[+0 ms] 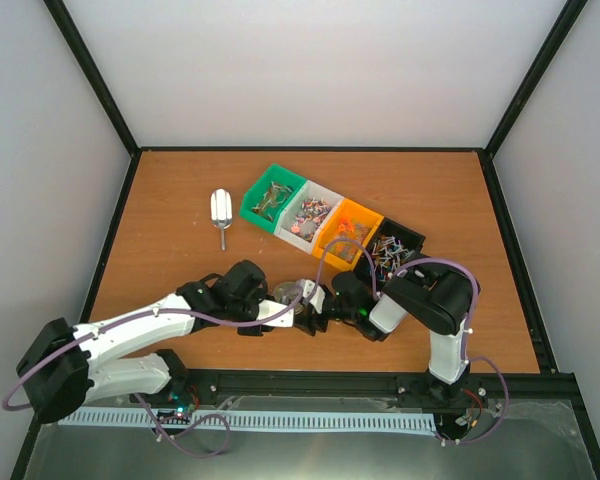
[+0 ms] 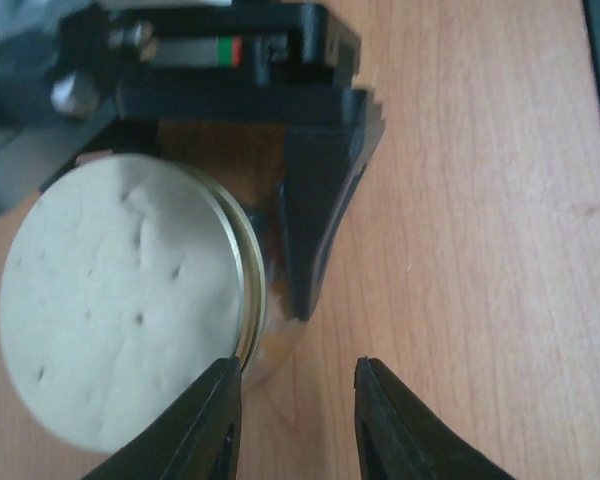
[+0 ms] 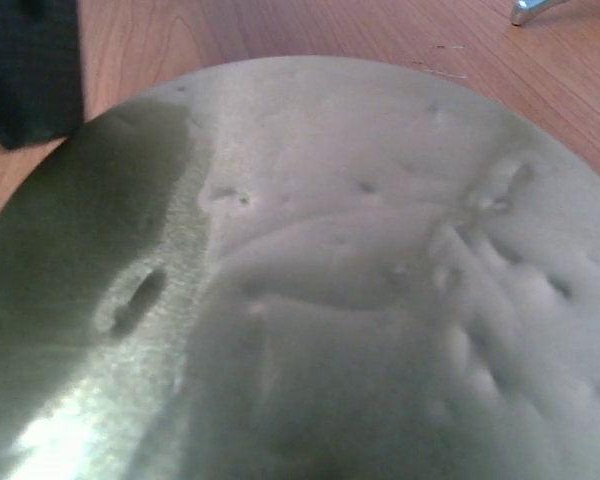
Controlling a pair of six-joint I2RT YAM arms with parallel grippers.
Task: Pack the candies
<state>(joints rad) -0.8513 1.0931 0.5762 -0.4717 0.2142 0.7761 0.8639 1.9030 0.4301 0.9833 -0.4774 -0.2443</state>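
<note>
The candies lie in heaps in four bins at the back: green (image 1: pixel 273 197), white (image 1: pixel 308 215), orange (image 1: pixel 345 230) and black (image 1: pixel 390 250). A glass jar (image 1: pixel 288 292) with a pale round lid (image 2: pixel 120 310) stands between my two grippers. My right gripper (image 1: pixel 305 297) holds the jar from the right, one black finger (image 2: pixel 315 220) against its side. In the right wrist view the lid (image 3: pixel 330 280) fills the picture and hides the fingers. My left gripper (image 2: pixel 298 400) is open just beside the jar, with only bare table between its tips; its left tip is at the lid's rim.
A metal scoop (image 1: pixel 221 210) lies on the wooden table (image 1: pixel 180 260) left of the green bin; its handle shows in the right wrist view (image 3: pixel 535 8). A black frame edges the table.
</note>
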